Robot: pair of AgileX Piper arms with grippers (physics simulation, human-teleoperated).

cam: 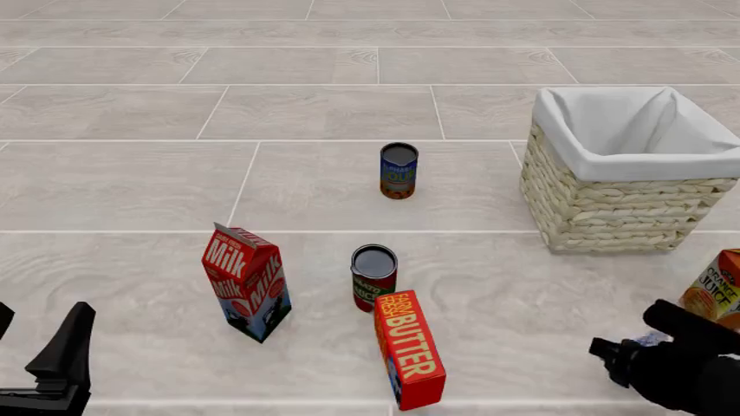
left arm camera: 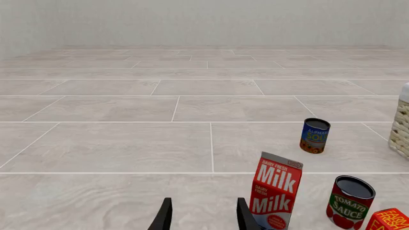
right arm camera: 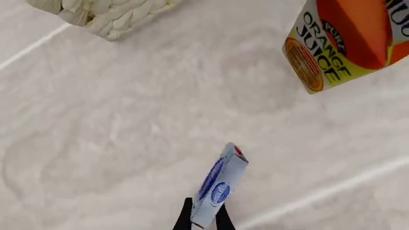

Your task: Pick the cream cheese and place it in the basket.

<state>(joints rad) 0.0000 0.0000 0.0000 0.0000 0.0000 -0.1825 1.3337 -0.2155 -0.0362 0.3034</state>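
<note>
The cream cheese (right arm camera: 217,184), a small flat blue-and-white box, stands on edge between the fingers of my right gripper (right arm camera: 203,218), which is shut on it. In the front view my right gripper (cam: 619,355) is low at the near right, and only a pale sliver of the box shows by the arm. The basket (cam: 625,204), woven straw with a white lining, stands farther out at the right, apart from the gripper; its corner shows in the right wrist view (right arm camera: 108,14). My left gripper (left arm camera: 203,218) is open and empty at the near left (cam: 35,334).
An orange juice carton (cam: 717,289) stands close beside my right gripper, also in the right wrist view (right arm camera: 345,43). A milk carton (cam: 246,282), a tomato sauce can (cam: 373,277), a red butter box (cam: 410,348) and a blue soup can (cam: 398,171) stand mid-floor.
</note>
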